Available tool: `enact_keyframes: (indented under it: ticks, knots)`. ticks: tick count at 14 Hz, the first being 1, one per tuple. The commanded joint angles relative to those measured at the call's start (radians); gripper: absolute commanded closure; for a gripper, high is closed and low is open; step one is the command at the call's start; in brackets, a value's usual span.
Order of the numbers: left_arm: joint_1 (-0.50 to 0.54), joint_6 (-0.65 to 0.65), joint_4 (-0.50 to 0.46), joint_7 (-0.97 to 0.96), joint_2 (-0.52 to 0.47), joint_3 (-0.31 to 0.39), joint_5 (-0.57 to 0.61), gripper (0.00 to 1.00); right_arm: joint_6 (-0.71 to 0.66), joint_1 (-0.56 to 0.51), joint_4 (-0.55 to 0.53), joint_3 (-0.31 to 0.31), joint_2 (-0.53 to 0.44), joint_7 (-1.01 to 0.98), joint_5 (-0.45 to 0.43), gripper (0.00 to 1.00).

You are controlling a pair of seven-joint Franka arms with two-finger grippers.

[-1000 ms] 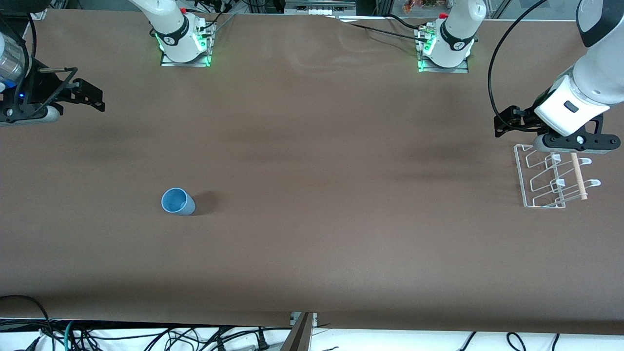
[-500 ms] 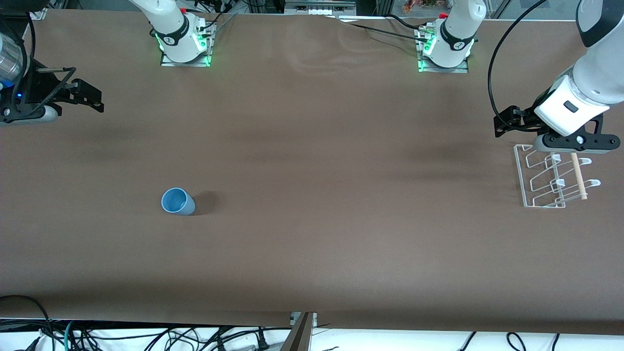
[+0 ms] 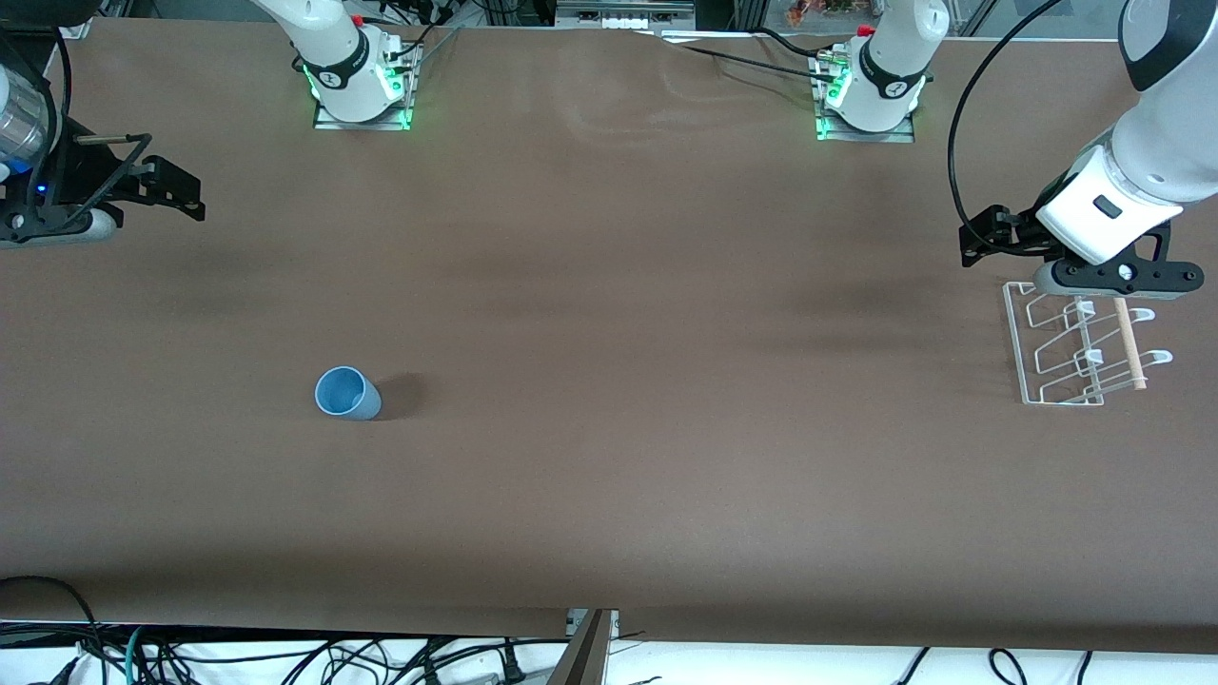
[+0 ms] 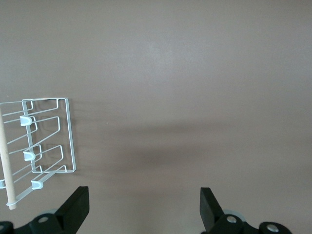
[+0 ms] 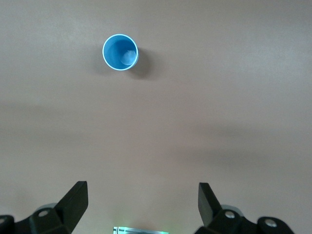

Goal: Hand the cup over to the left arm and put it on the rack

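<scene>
The light-blue cup [image 3: 347, 394] stands upright on the brown table toward the right arm's end, mouth up; in the right wrist view the cup [image 5: 120, 52] shows from above, far ahead of the fingers. My right gripper [image 3: 43, 225] hangs open and empty over that end of the table, well apart from the cup; its jaws stand wide in the right wrist view [image 5: 142, 190]. The clear-and-white rack [image 3: 1075, 347] with its wooden dowel sits at the left arm's end. My left gripper [image 3: 1115, 278] hovers open and empty over the table beside the rack [image 4: 44, 141], its jaws [image 4: 144, 195] spread over bare table.
The two arm bases [image 3: 362, 95] [image 3: 871, 105] with green lights stand along the table's edge farthest from the front camera. Cables hang below the edge nearest that camera. Bare brown table lies between cup and rack.
The left arm's hand has drifted slightly toward the middle of the table. The cup, the rack and the right gripper stay where they were.
</scene>
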Motion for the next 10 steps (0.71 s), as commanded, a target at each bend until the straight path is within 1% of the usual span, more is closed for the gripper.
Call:
enact_keyframes:
  ticks: [1, 8, 10]
  knots:
    - [0.001, -0.018, 0.018, 0.017, 0.004, -0.001, 0.003, 0.0, -0.006, -0.001, 0.02, 0.007, 0.015, 0.003, -0.006, 0.0]
    - [0.001, -0.018, 0.018, 0.017, 0.003, -0.001, 0.003, 0.0, -0.003, -0.001, 0.02, 0.007, 0.018, 0.003, -0.006, 0.0]
    - [0.001, -0.018, 0.018, 0.017, 0.003, -0.001, 0.003, 0.0, 0.022, 0.001, 0.02, 0.007, 0.05, -0.003, -0.006, 0.0]
